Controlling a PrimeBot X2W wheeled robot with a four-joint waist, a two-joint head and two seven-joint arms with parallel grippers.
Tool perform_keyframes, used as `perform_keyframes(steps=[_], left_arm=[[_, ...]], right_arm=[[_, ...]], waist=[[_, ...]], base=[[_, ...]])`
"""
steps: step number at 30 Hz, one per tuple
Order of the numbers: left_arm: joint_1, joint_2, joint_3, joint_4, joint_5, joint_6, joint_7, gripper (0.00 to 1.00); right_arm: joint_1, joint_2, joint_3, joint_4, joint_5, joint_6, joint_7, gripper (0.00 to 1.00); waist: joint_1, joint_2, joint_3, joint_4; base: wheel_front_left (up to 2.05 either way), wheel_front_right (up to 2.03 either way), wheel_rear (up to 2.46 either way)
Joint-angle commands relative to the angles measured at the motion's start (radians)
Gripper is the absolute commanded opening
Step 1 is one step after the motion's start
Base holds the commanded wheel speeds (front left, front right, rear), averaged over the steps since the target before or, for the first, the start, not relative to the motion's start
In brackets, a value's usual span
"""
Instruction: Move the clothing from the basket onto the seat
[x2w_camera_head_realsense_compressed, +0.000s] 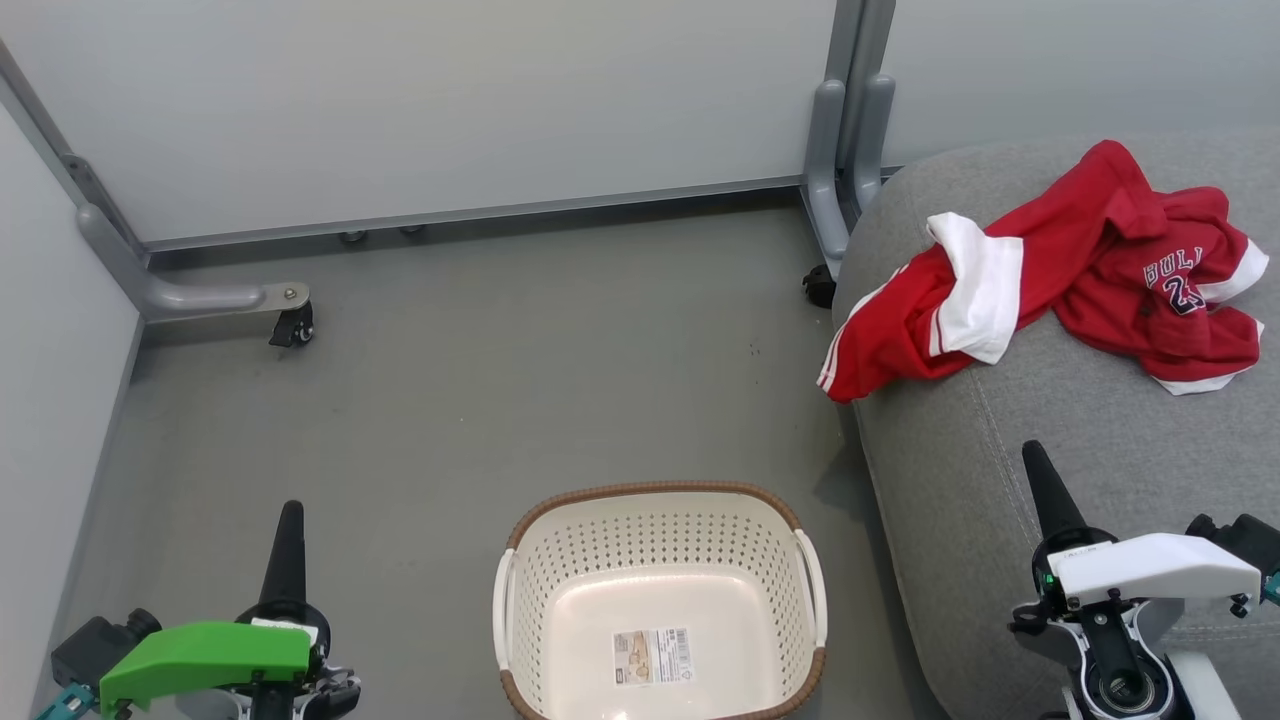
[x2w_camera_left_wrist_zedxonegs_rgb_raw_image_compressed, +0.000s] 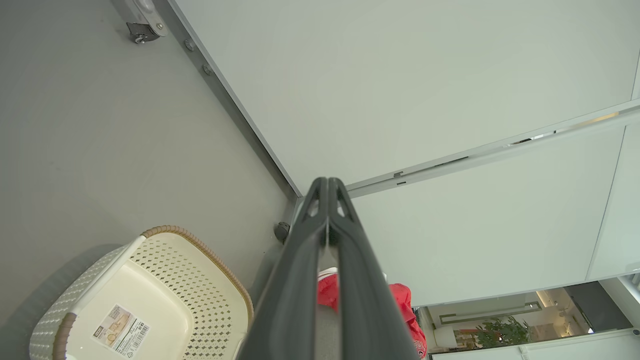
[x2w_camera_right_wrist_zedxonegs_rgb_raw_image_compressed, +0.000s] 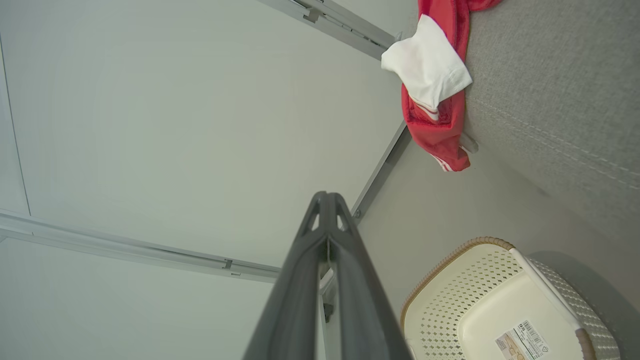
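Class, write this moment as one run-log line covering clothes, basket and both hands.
clothes: both on seat, one draped over edge | basket: empty, on floor | left hand: shut, empty | right hand: shut, empty

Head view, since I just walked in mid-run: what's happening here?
Nothing is being handled right now. The clothing, two red garments, lies on the grey seat, one corner drooping over its edge. The basket on the floor holds nothing but its label. The left gripper and right gripper are both shut on nothing, low on either side of the basket.
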Motion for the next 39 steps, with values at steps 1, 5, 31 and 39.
perform_keyframes(steps=[1,5,31,39], left_arm=[[-0.027,0.009,0.009,-0.011,-0.028,-0.005,0.007,0.00],[-0.031,0.009,0.013,-0.011,-0.058,-0.006,0.017,0.00],[-0.056,0.008,0.044,-0.010,-0.239,-0.009,0.076,0.00],[-0.063,0.008,0.052,-0.010,-0.290,-0.009,0.092,0.00]], right_arm=[[-0.021,-0.003,-0.007,-0.006,0.029,0.000,0.008,0.00],[-0.021,-0.003,-0.011,-0.005,0.066,0.000,0.019,0.00],[-0.031,0.000,-0.036,0.000,0.278,0.000,0.075,0.00],[-0.032,0.001,-0.042,0.001,0.335,0.000,0.091,0.00]], waist=[[0.0000,0.0000,0.001,-0.002],[0.0000,0.0000,0.002,-0.007],[0.0000,0.0000,0.010,-0.036],[0.0000,0.0000,0.013,-0.045]], base=[[0.00,0.00,0.00],[0.00,0.00,0.00],[0.00,0.00,0.00],[0.00,0.00,0.00]])
